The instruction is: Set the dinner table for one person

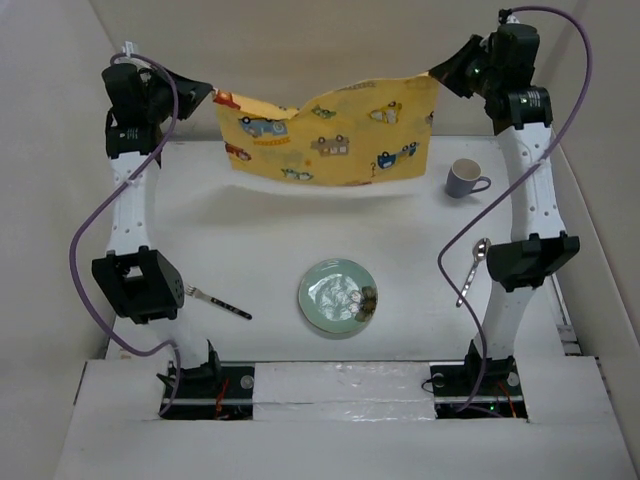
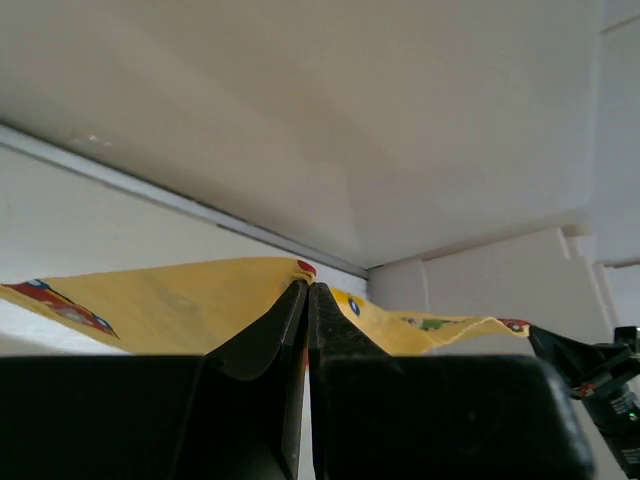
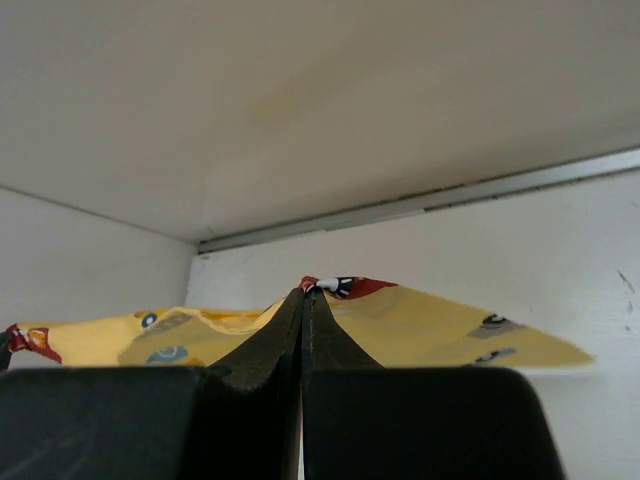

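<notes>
The yellow placemat (image 1: 330,130) printed with cartoon cars hangs in the air above the far part of the white dinner table (image 1: 270,240), held by its two upper corners. My left gripper (image 1: 208,95) is shut on its left corner, and my right gripper (image 1: 436,72) is shut on its right corner. In the left wrist view the jaws (image 2: 306,290) pinch the yellow cloth (image 2: 180,305). In the right wrist view the jaws (image 3: 302,293) pinch a red-printed corner of the cloth (image 3: 440,325). The mat sags in the middle.
A green plate (image 1: 338,297) lies at the front centre. A fork (image 1: 218,303) lies to its left, and a spoon (image 1: 473,268) to its right near the right arm. A grey-blue mug (image 1: 465,178) stands at the far right. Walls enclose the table.
</notes>
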Available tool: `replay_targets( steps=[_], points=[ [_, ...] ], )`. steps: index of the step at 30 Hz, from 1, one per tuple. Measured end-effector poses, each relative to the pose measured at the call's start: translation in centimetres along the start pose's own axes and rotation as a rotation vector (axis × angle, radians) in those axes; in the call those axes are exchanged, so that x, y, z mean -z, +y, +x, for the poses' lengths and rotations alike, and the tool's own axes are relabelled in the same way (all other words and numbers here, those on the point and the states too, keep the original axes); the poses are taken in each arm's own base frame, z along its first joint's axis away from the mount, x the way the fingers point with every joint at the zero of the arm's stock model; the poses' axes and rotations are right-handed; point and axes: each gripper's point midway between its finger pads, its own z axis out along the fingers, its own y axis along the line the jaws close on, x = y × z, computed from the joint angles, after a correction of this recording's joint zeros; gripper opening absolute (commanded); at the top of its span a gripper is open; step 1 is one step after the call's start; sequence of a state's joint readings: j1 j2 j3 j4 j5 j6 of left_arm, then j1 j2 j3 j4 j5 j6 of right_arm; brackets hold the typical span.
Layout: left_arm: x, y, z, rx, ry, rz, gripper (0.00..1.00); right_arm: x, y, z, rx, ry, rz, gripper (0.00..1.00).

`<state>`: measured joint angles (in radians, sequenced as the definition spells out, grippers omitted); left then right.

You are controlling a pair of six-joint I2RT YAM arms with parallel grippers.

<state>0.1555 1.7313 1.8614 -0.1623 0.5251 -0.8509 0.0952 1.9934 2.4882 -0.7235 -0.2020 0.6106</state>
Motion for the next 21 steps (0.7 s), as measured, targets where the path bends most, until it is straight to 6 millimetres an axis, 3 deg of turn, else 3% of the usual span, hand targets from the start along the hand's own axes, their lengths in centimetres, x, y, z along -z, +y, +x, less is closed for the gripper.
replay_targets(
  steps=[4, 6, 8, 10, 12, 15, 17, 19, 21],
  points=[
    [2.0, -2.1, -1.5, 0.001, -0.047, 0.103, 0.0, 3.1, 0.2, -0.1, -0.006, -0.013, -0.014, 0.0],
    [3.7, -1.1, -0.4, 0.004, -0.052, 0.114, 0.0, 5.1, -0.7, 1.8, -0.013, 0.009, -0.001, 0.0],
    [5.3, 1.2, 1.7, 0.024, -0.034, 0.098, 0.0, 6.3, -2.4, 4.8, -0.017, 0.04, 0.008, 0.0],
    [6.4, 4.9, 4.9, 0.059, 0.004, 0.059, 0.0, 6.6, -5.7, 9.6, -0.044, 0.135, 0.064, 0.0],
    [6.5, 9.5, 8.3, 0.109, 0.054, -0.008, 0.0, 5.5, -8.3, 13.0, -0.06, 0.188, 0.09, 0.0],
    [6.2, 17.8, 14.3, 0.212, 0.172, -0.164, 0.0, 4.1, -14.5, 21.1, -0.115, 0.365, 0.213, 0.0],
    [6.3, 22.3, 17.9, 0.278, 0.248, -0.258, 0.0, 3.4, -17.9, 25.3, -0.148, 0.466, 0.294, 0.0],
    [6.7, 25.1, 20.5, 0.322, 0.303, -0.324, 0.0, 3.2, -20.7, 28.6, -0.173, 0.54, 0.36, 0.0],
    [7.2, 26.6, 22.1, 0.334, 0.333, -0.359, 0.0, 3.5, -21.9, 30.3, -0.186, 0.573, 0.393, 0.0]
  ],
)
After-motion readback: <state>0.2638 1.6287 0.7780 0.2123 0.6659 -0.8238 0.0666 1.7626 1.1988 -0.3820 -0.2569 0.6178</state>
